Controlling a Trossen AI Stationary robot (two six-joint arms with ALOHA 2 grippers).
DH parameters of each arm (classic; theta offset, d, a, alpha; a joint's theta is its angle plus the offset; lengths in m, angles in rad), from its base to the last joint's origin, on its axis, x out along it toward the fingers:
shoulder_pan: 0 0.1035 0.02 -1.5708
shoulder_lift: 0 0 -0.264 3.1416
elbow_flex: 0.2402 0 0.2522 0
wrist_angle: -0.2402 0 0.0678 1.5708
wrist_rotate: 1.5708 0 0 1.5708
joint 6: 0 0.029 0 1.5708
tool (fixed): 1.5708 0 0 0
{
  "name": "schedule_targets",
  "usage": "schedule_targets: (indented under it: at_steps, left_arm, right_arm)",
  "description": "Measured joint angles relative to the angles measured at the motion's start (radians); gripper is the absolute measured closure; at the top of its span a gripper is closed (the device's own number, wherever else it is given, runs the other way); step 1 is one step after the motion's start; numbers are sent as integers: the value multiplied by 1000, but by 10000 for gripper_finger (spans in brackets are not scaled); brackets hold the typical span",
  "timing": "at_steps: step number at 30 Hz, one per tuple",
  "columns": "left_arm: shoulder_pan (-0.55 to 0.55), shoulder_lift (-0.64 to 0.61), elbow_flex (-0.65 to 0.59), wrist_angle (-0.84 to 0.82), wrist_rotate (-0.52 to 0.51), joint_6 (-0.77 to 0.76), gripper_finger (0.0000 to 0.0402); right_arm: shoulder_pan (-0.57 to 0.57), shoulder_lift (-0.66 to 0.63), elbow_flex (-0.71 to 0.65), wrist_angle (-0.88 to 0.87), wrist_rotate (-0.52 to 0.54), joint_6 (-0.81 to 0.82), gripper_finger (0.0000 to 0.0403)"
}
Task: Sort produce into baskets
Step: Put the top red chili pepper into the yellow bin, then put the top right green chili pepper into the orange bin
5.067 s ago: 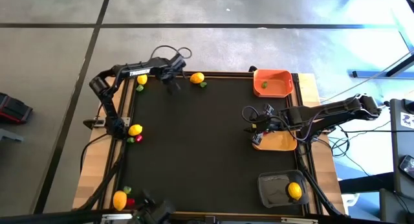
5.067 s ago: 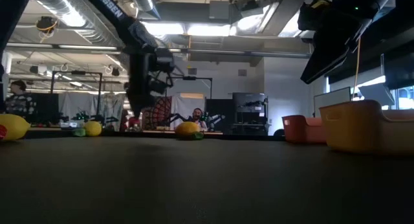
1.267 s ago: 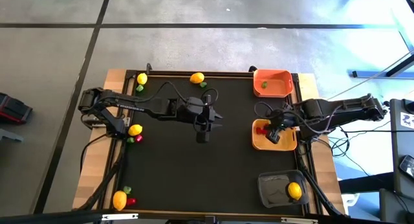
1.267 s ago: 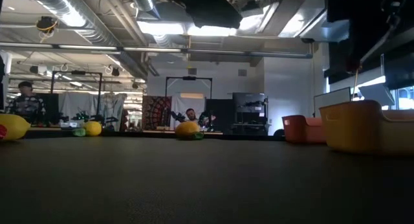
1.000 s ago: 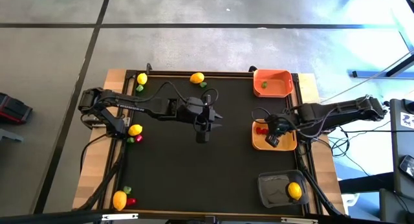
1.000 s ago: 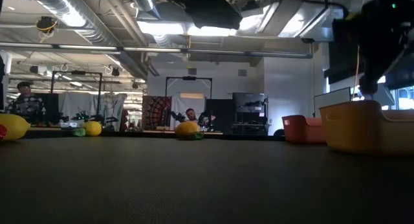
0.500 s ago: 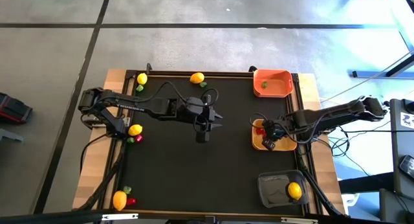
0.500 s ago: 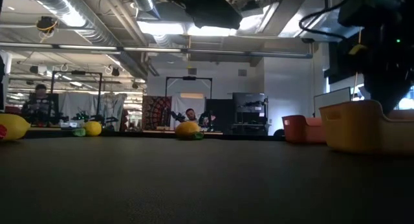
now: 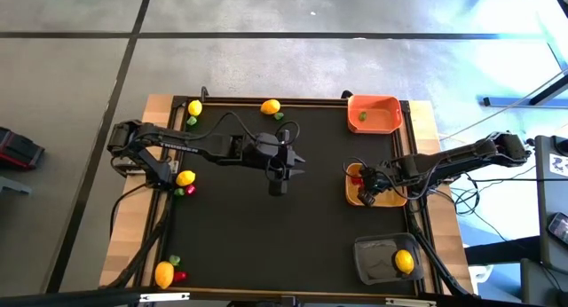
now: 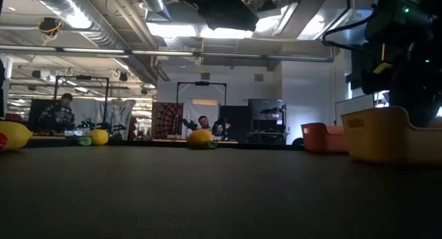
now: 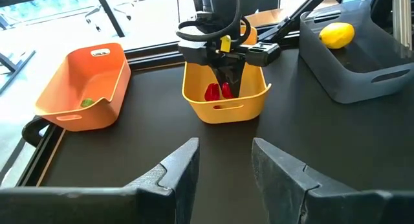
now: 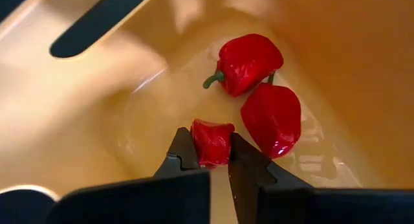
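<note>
Right gripper has dropped into the yellow-tan rectangular plastic basket over the last second, jaws clamped on a small red pepper-like piece, beside 2 red pieces apparently resting on the floor. Release looks imminent. Left gripper stays mid-tabletop, jaws apart, empty. Lemons and green bits remain unsorted along the left edge.
</note>
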Motion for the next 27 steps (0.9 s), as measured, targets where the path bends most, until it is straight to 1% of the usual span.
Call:
schedule_targets:
  at_steps: [2,6,9,12,17,27]
  left_arm:
    - [0,0,0,0,0,0,262]
    - [0,0,0,0,0,0,262]
    - [0,0,0,0,0,0,263]
    - [0,0,0,0,0,0,263]
    - [0,0,0,0,0,0,263]
    - [0,0,0,0,0,-11,263]
  right_arm:
    - [0,4,0,0,11,0,367]
    - [0,8,-1,-1,37,0,322]
    - [0,8,-1,0,33,0,294]
    - [0,8,0,1,13,0,276]
    - [0,6,29,-13,-9,0,270]
    - [0,5,249,-238,-8,-48,269]
